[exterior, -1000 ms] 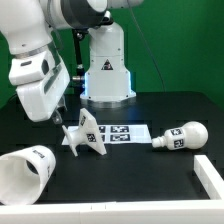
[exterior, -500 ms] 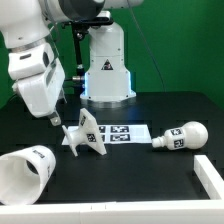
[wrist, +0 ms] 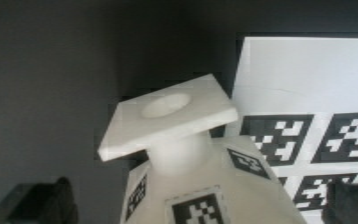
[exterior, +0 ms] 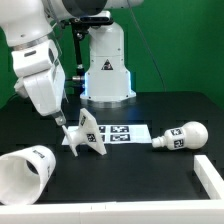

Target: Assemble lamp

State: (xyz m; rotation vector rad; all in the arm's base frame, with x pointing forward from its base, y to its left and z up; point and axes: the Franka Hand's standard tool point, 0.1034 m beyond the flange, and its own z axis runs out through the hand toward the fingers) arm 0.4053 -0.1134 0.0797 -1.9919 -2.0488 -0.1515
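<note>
The white lamp base (exterior: 87,136) lies tipped over on the black table, partly on the marker board (exterior: 126,132). My gripper (exterior: 61,121) hangs just beside it on the exterior view's left, open and empty. In the wrist view the base (wrist: 172,120) fills the middle, its square plate with a round socket facing the camera. My gripper (wrist: 197,205) stands with its dark fingers (wrist: 44,203) wide apart on either side of the tagged body. The bulb (exterior: 181,136) lies at the exterior view's right. The shade (exterior: 25,172) lies on its side at the front left.
The arm's white pedestal (exterior: 108,65) stands at the back centre. A white wall (exterior: 211,177) stands at the front right and a white rim (exterior: 110,213) runs along the front. The marker board (wrist: 311,95) shows behind the base in the wrist view.
The arm has swung a little, first away and then back toward the lamp base. The base, bulb and shade have not moved.
</note>
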